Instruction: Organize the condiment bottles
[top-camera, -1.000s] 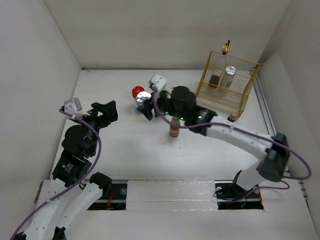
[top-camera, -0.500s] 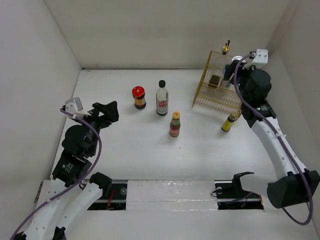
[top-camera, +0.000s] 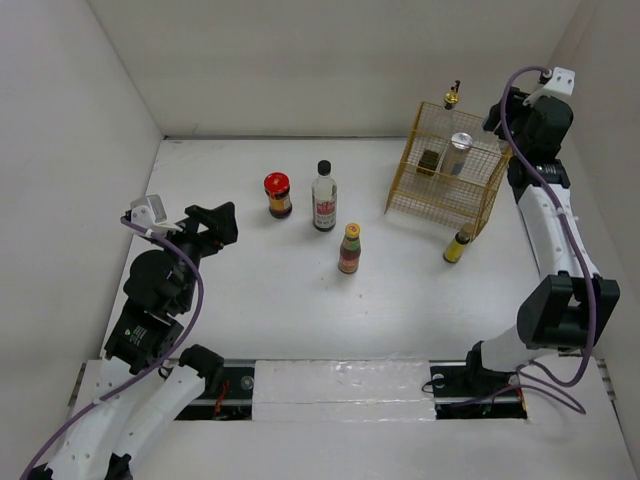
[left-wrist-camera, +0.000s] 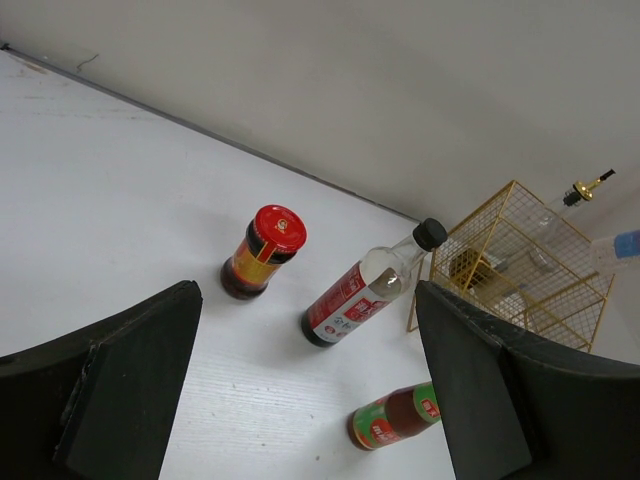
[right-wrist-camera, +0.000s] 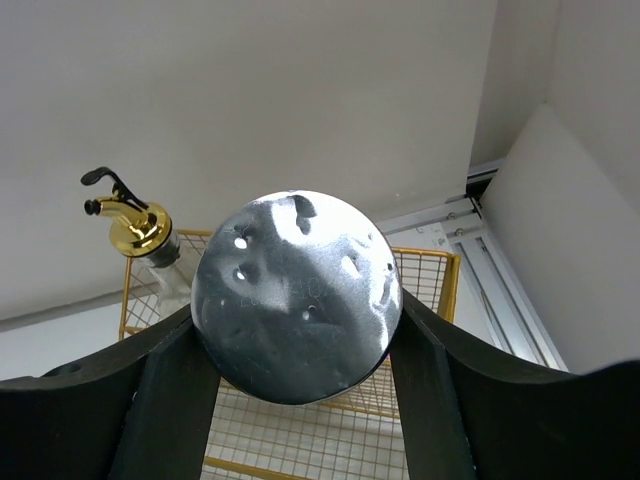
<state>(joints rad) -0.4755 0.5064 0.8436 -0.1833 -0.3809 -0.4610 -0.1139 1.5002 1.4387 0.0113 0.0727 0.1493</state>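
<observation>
My right gripper (right-wrist-camera: 295, 300) is shut on a silver-lidded jar (right-wrist-camera: 296, 290), held above the yellow wire rack (right-wrist-camera: 430, 270); in the top view the raised gripper (top-camera: 505, 118) hides that jar. Another silver-lidded jar (top-camera: 460, 142) and a brown bottle (top-camera: 430, 160) stand in the rack (top-camera: 455, 200). The gold-spout bottle (top-camera: 453, 97) shows at the rack's back, and in the right wrist view (right-wrist-camera: 135, 225). A red-lidded jar (top-camera: 277, 193), a black-capped clear bottle (top-camera: 323, 195) and a yellow-capped brown bottle (top-camera: 349, 248) stand mid-table. A dark-capped bottle (top-camera: 458, 245) with a yellow label stands by the rack's front. My left gripper (top-camera: 210, 222) is open and empty.
White walls close in the table on the left, back and right. A rail (top-camera: 530, 230) runs along the right wall behind the rack. In the left wrist view the red-lidded jar (left-wrist-camera: 262, 255) and black-capped bottle (left-wrist-camera: 365, 290) lie ahead of the open fingers (left-wrist-camera: 120, 380).
My right arm carried the silver-lidded jar from beside the red-lidded jar to the back right and now holds it higher over the rack. The left arm has not moved.
</observation>
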